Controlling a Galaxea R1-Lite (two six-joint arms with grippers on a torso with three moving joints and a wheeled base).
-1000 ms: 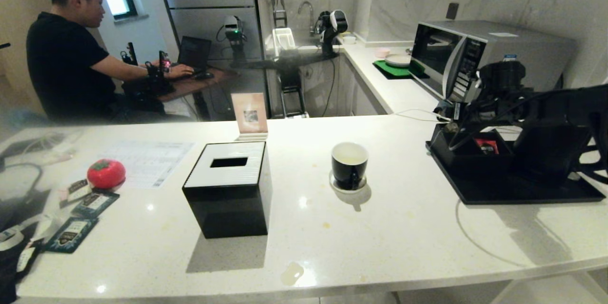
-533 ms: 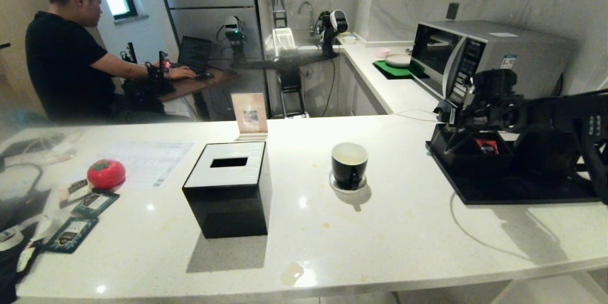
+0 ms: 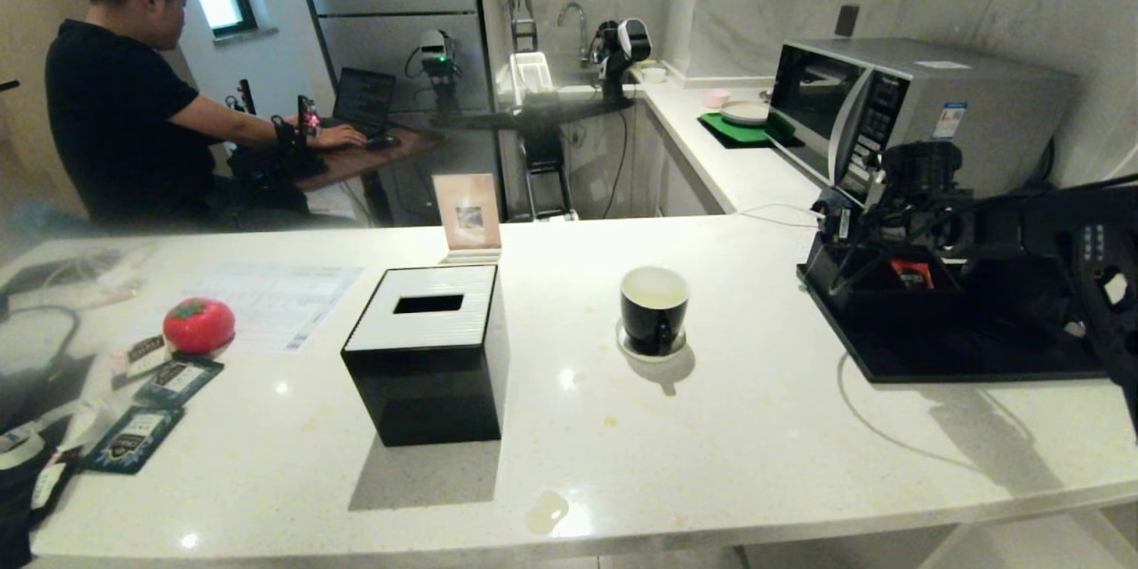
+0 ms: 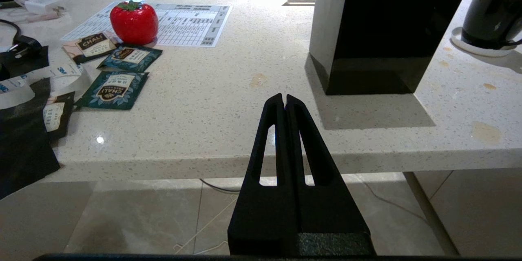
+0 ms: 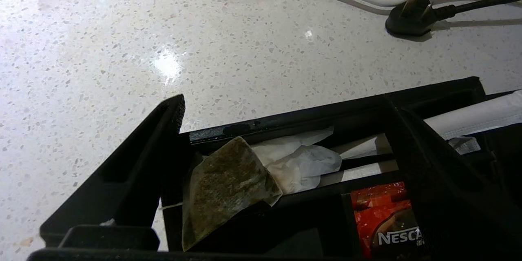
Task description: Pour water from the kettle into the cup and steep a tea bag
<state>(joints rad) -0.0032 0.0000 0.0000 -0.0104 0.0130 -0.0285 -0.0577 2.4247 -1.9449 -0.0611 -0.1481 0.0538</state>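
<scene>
Right claw (image 5: 285,163) wide open, empty, straddling tea bag (image 5: 224,187): light, limp, tearable, best pinched by a corner.

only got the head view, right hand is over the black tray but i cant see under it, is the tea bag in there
observer: yes, the tea bag lies in the end compartment of the tray, in line with the right hand, whose fingers are open and not on it.
operator: anything touching it
observer: crumpled white paper lies right against it, in the same compartment.
operator: and the left hand, no sign of it here
observer: the left hand is shut and empty, hanging just off the near edge of the counter.
</scene>
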